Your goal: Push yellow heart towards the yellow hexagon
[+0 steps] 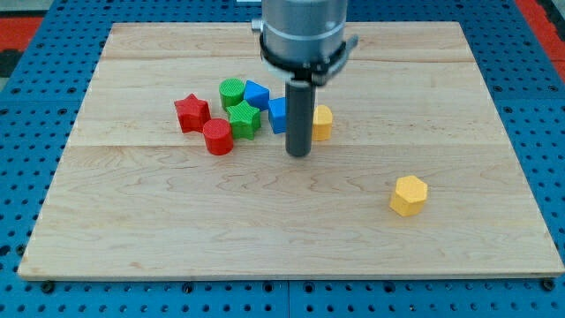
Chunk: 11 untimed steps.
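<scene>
The yellow heart (pixel 323 122) lies near the board's middle, partly hidden behind my rod. My tip (pixel 299 155) rests on the board just left of and slightly below the heart, close to touching it. The yellow hexagon (pixel 409 195) sits alone toward the view's lower right, well apart from the heart.
A cluster lies left of the rod: a red star (pixel 192 113), a red cylinder (pixel 217 137), a green cylinder (pixel 232 90), a green star (pixel 244 118), a blue block (pixel 257 93) and another blue block (pixel 278 115) partly behind the rod. The wooden board (pixel 132 221) lies on a blue pegboard.
</scene>
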{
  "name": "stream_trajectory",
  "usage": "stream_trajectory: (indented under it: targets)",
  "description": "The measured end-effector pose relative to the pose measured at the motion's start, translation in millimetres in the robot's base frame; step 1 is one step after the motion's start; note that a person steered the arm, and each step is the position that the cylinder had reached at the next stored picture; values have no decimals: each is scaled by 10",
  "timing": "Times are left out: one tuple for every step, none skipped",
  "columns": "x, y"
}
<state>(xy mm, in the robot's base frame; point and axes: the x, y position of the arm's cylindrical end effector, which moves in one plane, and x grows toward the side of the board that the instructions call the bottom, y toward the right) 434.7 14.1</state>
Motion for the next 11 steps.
stream_trajectory:
  targets:
    - [-331, 140]
    - [-428, 600]
    - [-435, 1170]
    - [-712, 1143]
    - [-725, 1503]
    - [-578, 1251]
    - [-227, 1198]
    - [-22, 1198]
    - [-280, 1133]
    - [-433, 1627]
    - [-429, 1953]
